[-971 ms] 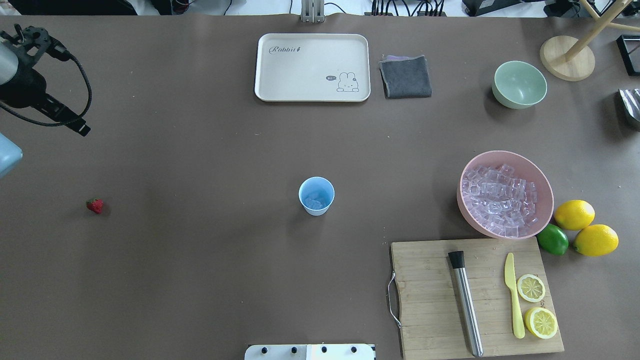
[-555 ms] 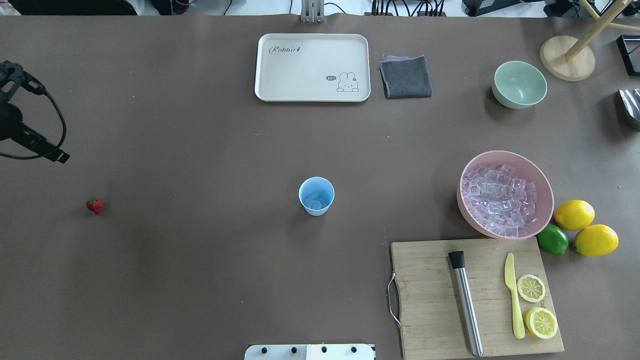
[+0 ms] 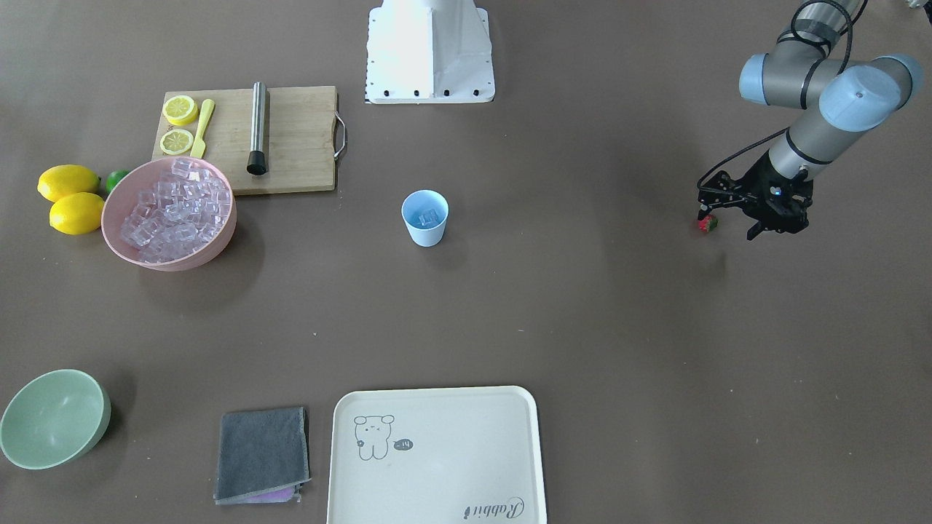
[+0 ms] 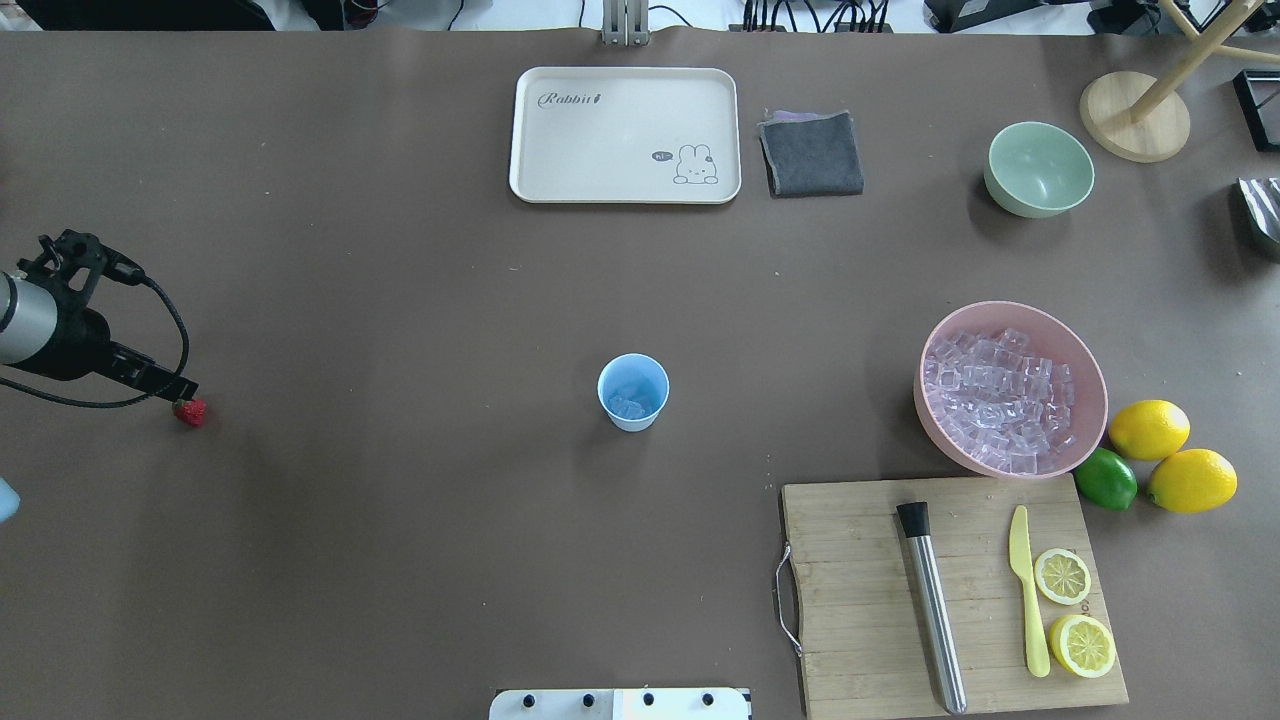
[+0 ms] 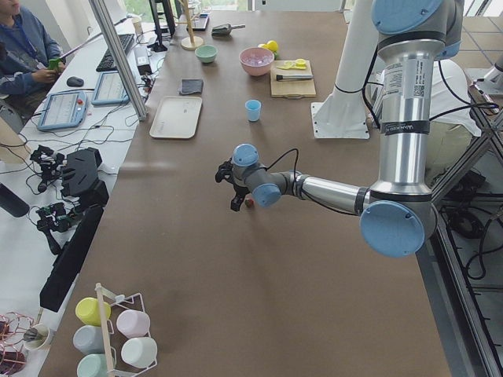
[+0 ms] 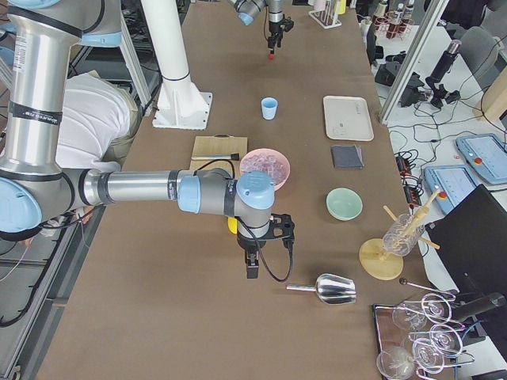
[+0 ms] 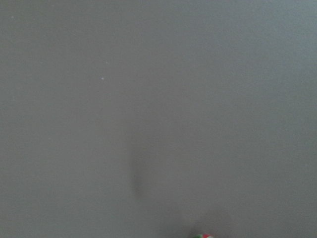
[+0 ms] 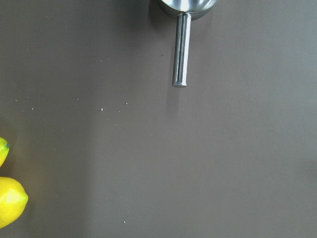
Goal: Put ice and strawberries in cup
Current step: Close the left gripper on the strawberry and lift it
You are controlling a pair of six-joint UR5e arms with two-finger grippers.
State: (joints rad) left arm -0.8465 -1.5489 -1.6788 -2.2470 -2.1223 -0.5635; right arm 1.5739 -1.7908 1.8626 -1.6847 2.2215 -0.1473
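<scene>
Left gripper, open or shut unclear, hangs just above the strawberry, which sits off-centre, toward the cup side.

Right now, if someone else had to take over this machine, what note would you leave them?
Left gripper: tip at the strawberry, which lies on the table; open or shut unclear.
Right gripper: hanging near the metal scoop; state unclear.
Done: some ice in the cup; the rest sits in the pink bowl.
To do: strawberry into the cup.
</scene>
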